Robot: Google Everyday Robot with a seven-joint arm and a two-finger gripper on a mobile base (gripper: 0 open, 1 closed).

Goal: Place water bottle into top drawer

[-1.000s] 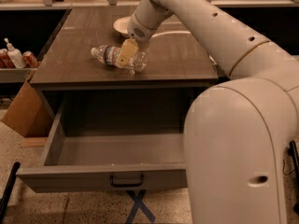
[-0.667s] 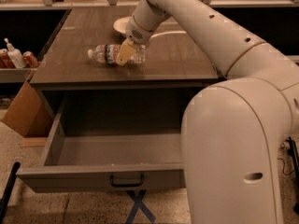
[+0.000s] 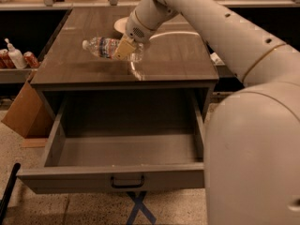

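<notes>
**Item: water bottle** [image 3: 102,46]. It lies on its side with the white cap pointing to the left edge of the cabinet top [image 3: 183,62], over the middle of that top and a little toward its near edge. Going by the shadow beneath it, it looks raised just clear of the wood.

**Item: gripper** [image 3: 124,50]. It is at the bottle's right half. The tan fingers [image 3: 123,48] are closed around the bottle's body and hold it crosswise.

**Item: top drawer** [image 3: 70,182]. It is pulled fully out below the near edge of the top, and nothing shows inside. The dark handle [image 3: 126,182] sits at the centre of the front panel.

**Other items:** a white plate [image 3: 120,24] at the far edge of the top, partly behind the arm, and a pump bottle [image 3: 14,56] on the shelf to the left.

**Step in hand:** the grasp is made and the carry is starting.

**Next move calls for:** bringing the bottle forward over the near edge, lowering it into the drawer box clear of the side walls, and only then letting go.

**Change from a second ago:** the bottle and gripper have shifted left and toward the far edge. The bottle now looks level rather than tilted. The drawer is unchanged.
</notes>
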